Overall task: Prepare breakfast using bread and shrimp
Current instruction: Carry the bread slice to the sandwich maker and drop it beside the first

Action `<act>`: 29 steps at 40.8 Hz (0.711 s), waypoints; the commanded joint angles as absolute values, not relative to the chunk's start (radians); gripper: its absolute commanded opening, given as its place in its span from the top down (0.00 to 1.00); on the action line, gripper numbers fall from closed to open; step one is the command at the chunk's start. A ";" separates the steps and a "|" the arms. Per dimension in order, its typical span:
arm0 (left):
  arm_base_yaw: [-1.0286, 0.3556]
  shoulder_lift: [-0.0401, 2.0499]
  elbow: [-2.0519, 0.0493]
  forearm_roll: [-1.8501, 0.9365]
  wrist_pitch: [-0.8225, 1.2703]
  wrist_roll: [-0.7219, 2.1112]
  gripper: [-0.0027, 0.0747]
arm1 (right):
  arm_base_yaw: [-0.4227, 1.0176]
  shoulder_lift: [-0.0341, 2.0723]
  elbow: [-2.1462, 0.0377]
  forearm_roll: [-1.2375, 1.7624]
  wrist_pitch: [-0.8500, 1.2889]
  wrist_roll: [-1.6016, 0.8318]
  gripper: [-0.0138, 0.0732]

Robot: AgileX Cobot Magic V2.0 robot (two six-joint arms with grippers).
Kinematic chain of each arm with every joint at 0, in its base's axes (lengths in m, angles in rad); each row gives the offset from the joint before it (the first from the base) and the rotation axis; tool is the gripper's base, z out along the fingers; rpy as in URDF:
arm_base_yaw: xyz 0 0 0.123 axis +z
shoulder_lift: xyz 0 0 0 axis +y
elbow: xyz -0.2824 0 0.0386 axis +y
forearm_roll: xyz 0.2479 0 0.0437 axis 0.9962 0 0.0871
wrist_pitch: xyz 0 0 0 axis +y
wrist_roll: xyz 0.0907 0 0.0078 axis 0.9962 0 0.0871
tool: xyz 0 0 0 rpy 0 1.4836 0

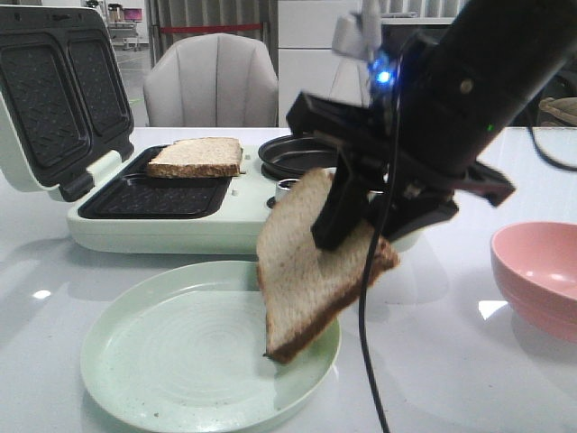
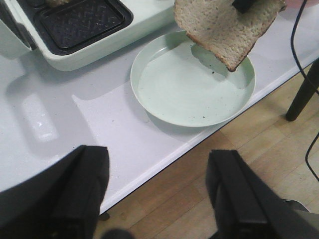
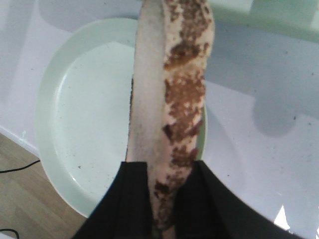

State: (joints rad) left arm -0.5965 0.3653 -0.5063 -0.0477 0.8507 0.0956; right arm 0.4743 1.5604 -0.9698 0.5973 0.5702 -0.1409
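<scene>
right claw (image 1: 347,225) clenched on a bread slice (image 1: 306,271), tilted, low corner at the green plate (image 1: 162,361). second bread slice (image 1: 196,157) far left in the sandwich maker (image 1: 153,221). left claw (image 2: 157,194) released, over the near table edge. pink bowl (image 1: 539,275) right on the white table (image 1: 451,361).

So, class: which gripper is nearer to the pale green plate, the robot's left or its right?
Right. The right gripper hangs directly above the plate, holding a bread slice whose lower corner reaches the plate. The left gripper is open, back beyond the table edge.
</scene>
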 commanded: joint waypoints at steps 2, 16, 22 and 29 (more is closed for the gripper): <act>-0.605 0.374 -0.532 -0.052 0.776 0.087 0.35 | 0.476 1.457 -1.008 0.637 0.539 -0.154 0.79; -0.605 0.374 -0.532 -0.052 0.776 0.087 0.35 | 0.543 1.449 -1.077 0.768 0.317 -0.154 0.79; -0.605 0.374 -0.532 -0.052 0.776 0.087 0.35 | 0.600 1.513 -1.109 0.769 0.133 -0.154 0.79; -0.605 0.374 -0.532 -0.052 0.776 0.087 0.35 | 0.629 1.631 -1.226 0.769 0.076 -0.154 0.79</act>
